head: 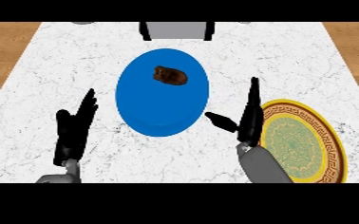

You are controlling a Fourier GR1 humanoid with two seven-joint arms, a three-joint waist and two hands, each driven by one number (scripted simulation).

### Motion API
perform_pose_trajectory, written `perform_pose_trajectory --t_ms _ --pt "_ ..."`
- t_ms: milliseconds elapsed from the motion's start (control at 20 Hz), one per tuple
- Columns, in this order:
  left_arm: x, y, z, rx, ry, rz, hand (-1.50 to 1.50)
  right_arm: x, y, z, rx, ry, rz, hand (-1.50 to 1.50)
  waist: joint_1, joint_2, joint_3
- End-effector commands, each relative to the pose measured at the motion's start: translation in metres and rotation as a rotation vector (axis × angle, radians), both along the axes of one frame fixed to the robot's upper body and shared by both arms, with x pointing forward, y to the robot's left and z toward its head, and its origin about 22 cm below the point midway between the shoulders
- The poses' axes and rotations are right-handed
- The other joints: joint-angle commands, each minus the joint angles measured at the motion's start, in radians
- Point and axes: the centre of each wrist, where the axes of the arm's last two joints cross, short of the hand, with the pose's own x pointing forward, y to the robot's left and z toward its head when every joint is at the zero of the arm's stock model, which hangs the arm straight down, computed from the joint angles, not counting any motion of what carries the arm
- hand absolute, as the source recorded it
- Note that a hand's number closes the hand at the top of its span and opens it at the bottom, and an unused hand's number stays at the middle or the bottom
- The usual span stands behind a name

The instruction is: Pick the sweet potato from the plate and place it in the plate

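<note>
- The sweet potato (170, 75) lies in the upper half of the blue plate (162, 92), off its centre, with no hand touching it.
- The blue plate sits mid-desk; a yellow patterned plate (303, 142) sits well apart at the lower right, with nothing on it.
- The right hand (247, 118) stands edge-on between the two plates, fingers straight and thumb spread toward the blue plate's rim, released and holding nothing. Judging by its place, it is the hand suited to carry between the plates.
- The left hand (73, 128) rests at the lower left beside the blue plate, fingers straight, grasping nothing.
- The white marbled desk (63, 61) carries both plates; a grey object (176, 30) stands at its far edge.
</note>
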Motion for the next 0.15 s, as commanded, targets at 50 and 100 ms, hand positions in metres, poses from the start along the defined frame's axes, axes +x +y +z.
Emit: perform_pose_trajectory --t_ms 50,100 --pt "0.01 -0.006 0.012 0.006 -0.011 0.019 0.0 -0.007 -0.001 -0.003 -0.024 0.015 -0.022 -1.5 0.0 0.0 0.0" --pt "-0.001 0.011 0.008 -0.021 -0.007 0.001 0.0 -0.015 -0.009 -0.014 -0.04 0.028 -0.031 -1.5 0.001 0.0 0.0"
